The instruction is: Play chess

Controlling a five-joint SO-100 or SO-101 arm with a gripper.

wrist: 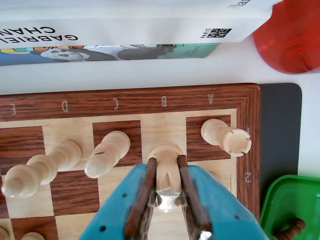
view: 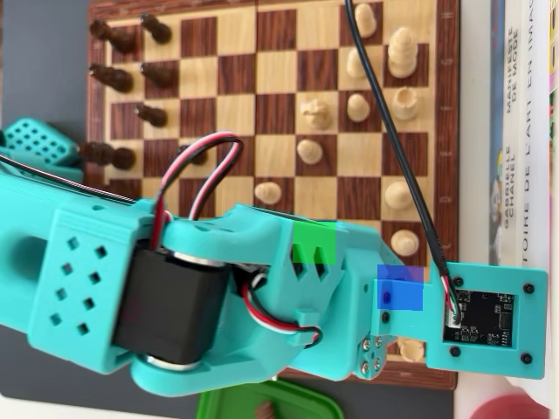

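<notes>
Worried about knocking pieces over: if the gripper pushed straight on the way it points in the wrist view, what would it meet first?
The gripper already has its fingers around a light knight on the B file. Beyond it lies only the board's wooden rim, then the books; depth is unclear.

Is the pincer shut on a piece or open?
Shut on the light knight: in the wrist view, the pincer has both fingers pressing its sides on the B file.

Turquoise robot arm (view: 218,288) covers the chessboard's (view: 271,52) lower edge | dark pieces (view: 122,78) along the board's left edge | light pieces (view: 384,70) toward its right edge | books (view: 515,131) beyond the right edge | green container (view: 271,403) below
</notes>
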